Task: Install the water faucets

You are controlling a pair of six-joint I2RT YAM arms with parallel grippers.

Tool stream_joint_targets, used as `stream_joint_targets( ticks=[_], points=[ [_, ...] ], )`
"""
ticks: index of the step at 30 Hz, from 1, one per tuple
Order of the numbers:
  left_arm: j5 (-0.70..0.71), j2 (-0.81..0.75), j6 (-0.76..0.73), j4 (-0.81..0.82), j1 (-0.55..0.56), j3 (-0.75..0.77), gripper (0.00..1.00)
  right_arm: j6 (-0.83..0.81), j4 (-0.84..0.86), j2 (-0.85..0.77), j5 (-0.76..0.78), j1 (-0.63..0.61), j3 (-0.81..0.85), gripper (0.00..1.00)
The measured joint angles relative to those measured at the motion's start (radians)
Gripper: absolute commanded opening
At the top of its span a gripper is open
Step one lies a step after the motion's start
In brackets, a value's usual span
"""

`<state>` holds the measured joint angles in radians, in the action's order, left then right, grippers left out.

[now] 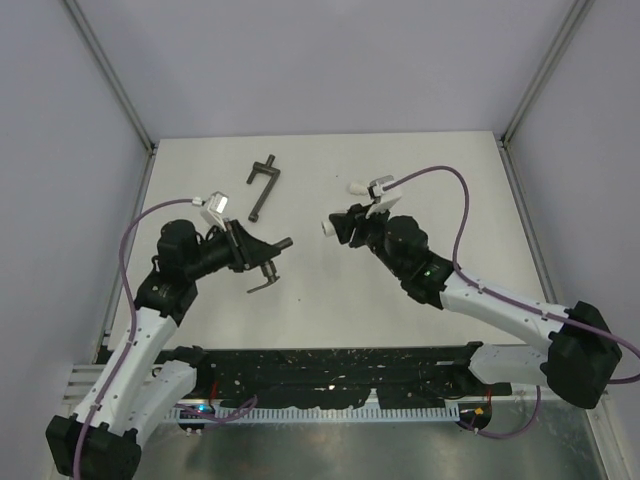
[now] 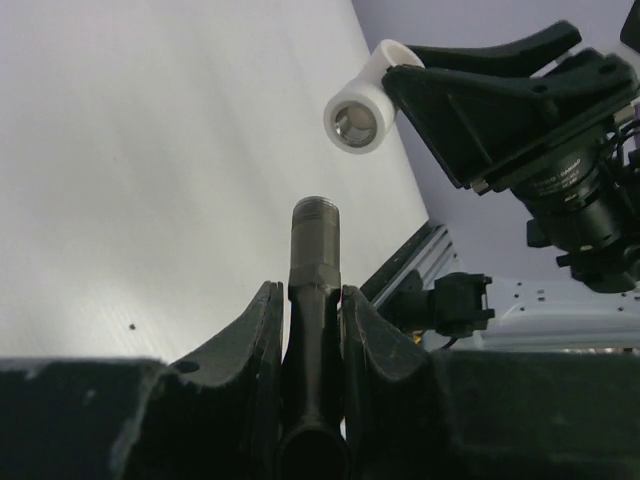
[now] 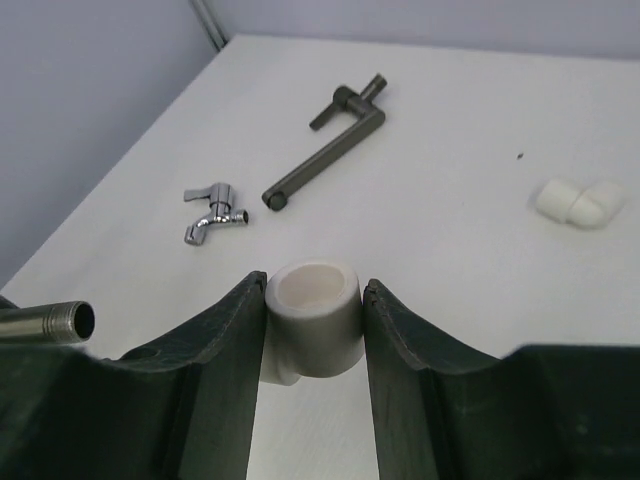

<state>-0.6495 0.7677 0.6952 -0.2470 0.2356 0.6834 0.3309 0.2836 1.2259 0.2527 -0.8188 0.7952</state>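
A: How are they posed?
B: Facing each other, raised, apart. The left gripper (image 2: 305,295) squeezes the dark tap (image 2: 315,245); the right gripper (image 3: 312,290) pinches the white elbow (image 3: 315,325). The shiny tap (image 3: 210,212) lies on the table (image 3: 450,120).

- No word, brand, number or sign can be read in any view.
- Left wrist view: the black wrist housing on the other arm carries a band of faint pale print, too small and blurred to make out.
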Motion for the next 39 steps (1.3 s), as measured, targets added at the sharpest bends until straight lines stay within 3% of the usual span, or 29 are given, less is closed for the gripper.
stream_joint_targets(
  ticks=[7,19,26,39],
  points=[
    [0.056,0.075,0.273,0.246,0.096,-0.002,0.00,-0.209,0.293,-0.122,-0.050,0.002,-0.138,0.05],
    [0.115,0.094,0.650,0.548,0.154,-0.063,0.00,-0.288,0.874,-0.043,-0.221,0.002,-0.257,0.05],
    [0.143,0.094,0.764,0.619,0.190,-0.086,0.00,-0.289,0.957,0.002,-0.254,-0.007,-0.257,0.05],
    [0.146,0.093,0.799,0.651,0.224,-0.086,0.00,-0.291,0.981,0.005,-0.228,-0.013,-0.257,0.05]
  ],
)
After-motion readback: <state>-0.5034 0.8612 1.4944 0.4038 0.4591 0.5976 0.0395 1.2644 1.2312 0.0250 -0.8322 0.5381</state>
